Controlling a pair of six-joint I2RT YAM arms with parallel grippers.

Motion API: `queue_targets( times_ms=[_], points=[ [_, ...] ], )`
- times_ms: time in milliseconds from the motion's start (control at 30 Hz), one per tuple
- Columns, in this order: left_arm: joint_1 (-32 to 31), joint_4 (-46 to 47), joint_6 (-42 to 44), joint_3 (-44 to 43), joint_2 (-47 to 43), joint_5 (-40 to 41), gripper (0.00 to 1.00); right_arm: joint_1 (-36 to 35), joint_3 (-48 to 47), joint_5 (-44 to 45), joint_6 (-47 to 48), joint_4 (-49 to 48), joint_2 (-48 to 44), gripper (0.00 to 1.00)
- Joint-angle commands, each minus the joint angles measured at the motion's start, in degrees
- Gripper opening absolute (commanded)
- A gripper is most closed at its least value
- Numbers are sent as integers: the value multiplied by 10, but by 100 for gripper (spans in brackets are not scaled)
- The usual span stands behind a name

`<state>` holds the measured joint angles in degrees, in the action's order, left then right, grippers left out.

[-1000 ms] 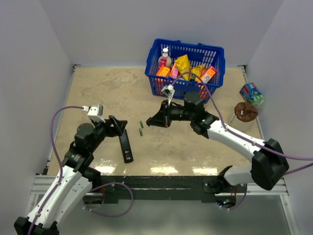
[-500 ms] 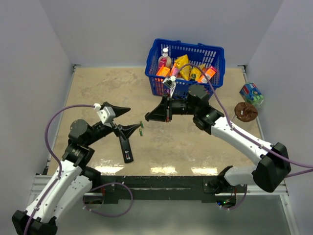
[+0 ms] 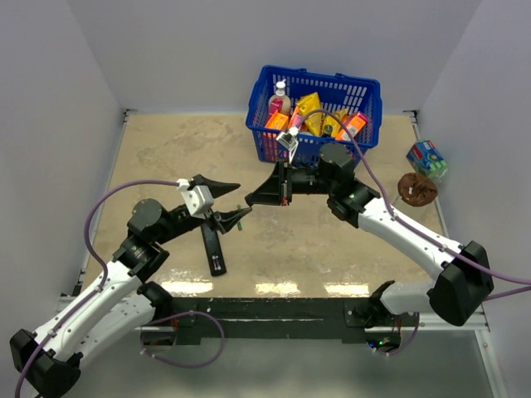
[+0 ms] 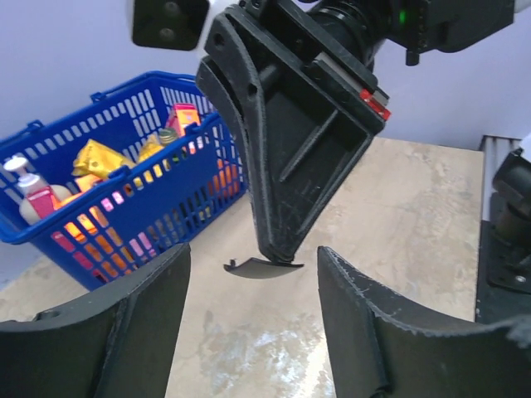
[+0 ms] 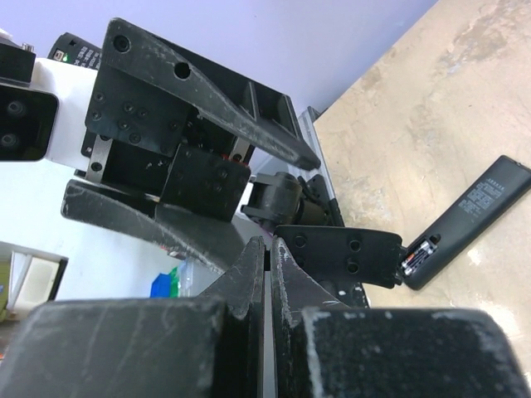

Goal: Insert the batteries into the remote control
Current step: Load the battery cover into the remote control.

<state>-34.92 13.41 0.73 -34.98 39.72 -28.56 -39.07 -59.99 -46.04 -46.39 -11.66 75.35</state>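
The remote control (image 3: 214, 247) lies on the table, a slim black bar; in the right wrist view (image 5: 469, 217) its near end is uncovered. My right gripper (image 3: 250, 200) is shut on a thin curved black battery cover (image 4: 262, 267) and holds it above the table. My left gripper (image 3: 239, 201) is wide open and faces the right gripper, with its fingers (image 4: 377, 332) on either side of the cover and apart from it. The green batteries are partly hidden under the left gripper in the top view. I cannot make them out in the wrist views.
A blue basket (image 3: 365, 133) full of packets stands at the back, right behind the right arm; it also shows in the left wrist view (image 4: 50, 145). A brown round thing (image 3: 416, 189) and a small blue box (image 3: 426, 156) lie at the right edge.
My left gripper has lifted off beside the remote, swung right and begun to close around the cover. My right gripper rose slightly with the cover. The green batteries are now partly covered by the left gripper.
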Motion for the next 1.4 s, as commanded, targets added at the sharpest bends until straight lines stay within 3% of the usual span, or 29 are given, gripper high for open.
queue_targets(
  times_ms=[0,300,600,933,967,1133,1367],
  points=[
    [-4,48,29,-10,3,42,65,1,-17,-2,-21,-30,-11,0],
    [-13,48,23,-11,22,0,57,0,-8,-2,-40,-49,-11,0],
    [-14,38,25,-12,26,13,43,0,-7,-1,-42,-54,-8,0],
    [-14,25,-3,-10,30,52,17,0,0,13,-15,-24,-4,0],
    [-14,23,-21,-8,30,56,16,1,0,15,-13,-21,-4,2],
    [-14,-6,-42,-4,26,81,2,0,-2,32,6,-5,-7,30],
    [-14,-128,-151,-33,26,196,0,1,-71,127,125,153,-12,52]
  ],
)
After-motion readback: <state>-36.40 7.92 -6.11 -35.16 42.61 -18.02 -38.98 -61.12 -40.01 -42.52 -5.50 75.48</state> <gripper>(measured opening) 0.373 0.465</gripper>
